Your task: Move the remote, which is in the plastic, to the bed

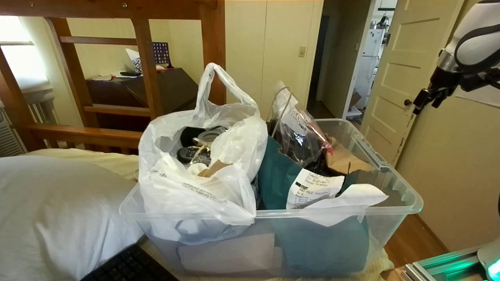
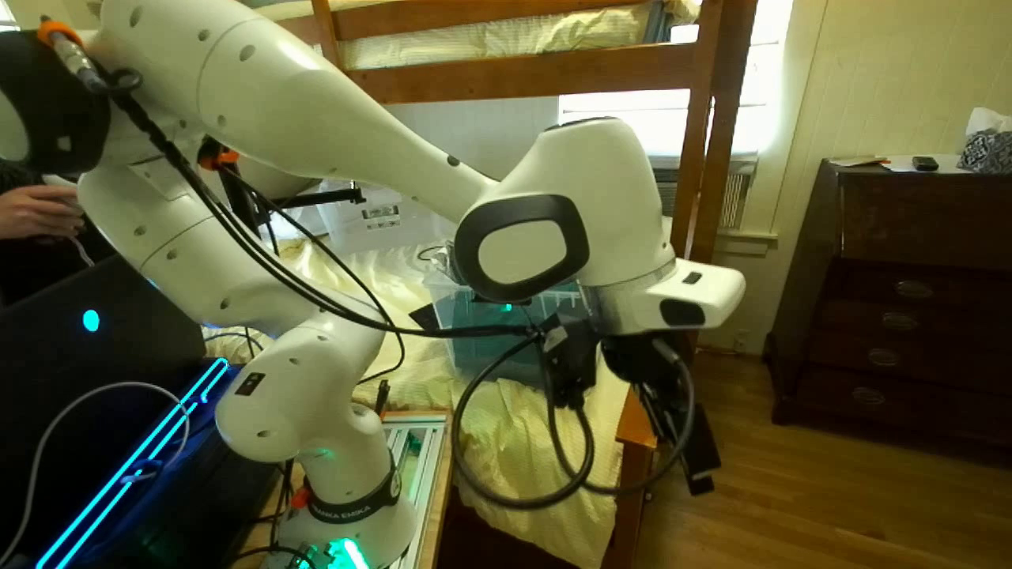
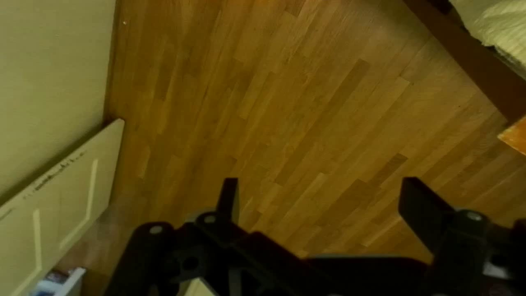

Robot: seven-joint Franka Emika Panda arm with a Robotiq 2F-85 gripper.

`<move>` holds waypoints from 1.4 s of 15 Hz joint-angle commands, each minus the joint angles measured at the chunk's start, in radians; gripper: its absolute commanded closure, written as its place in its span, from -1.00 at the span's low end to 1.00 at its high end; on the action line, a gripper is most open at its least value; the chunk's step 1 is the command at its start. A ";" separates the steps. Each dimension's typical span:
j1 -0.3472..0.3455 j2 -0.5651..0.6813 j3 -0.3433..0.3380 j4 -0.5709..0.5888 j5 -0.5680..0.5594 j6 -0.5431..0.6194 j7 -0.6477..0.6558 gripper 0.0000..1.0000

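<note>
The remote (image 1: pixel 188 155) is dark, with buttons, and lies among other items inside the open top of the plastic bag (image 1: pixel 195 191), partly covered. The crinkled white bag sits in the left part of a clear bin, its loop handle standing up. The bed's puffy white bedding (image 1: pixel 58 210) lies left of the bin in an exterior view. My gripper (image 1: pixel 426 107) is raised in the air to the right of the bin, far from the bag. In the wrist view, its fingers (image 3: pixel 320 181) are wide apart with only the floor beyond them.
The clear bin (image 1: pixel 336 212) also holds a teal bag (image 1: pixel 277 171), a clear bag (image 1: pixel 299 132) and receipts (image 1: pixel 312 189). A black keyboard (image 1: pixel 131 267) lies in front of it. A wooden bunk frame (image 1: pixel 213 47) stands behind. A door (image 1: pixel 414 70) and wall are near the gripper.
</note>
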 commanded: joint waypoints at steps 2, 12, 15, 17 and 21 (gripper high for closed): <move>0.194 -0.091 0.037 0.059 0.115 -0.082 -0.100 -1.00; 0.538 -0.109 0.136 0.348 0.297 -0.424 -0.311 -1.00; 0.627 -0.054 0.210 0.408 0.356 -0.445 -0.328 -1.00; 0.674 0.001 0.259 0.448 0.375 -0.433 -0.347 -1.00; 0.724 0.144 0.347 0.559 0.373 -0.422 -0.348 -1.00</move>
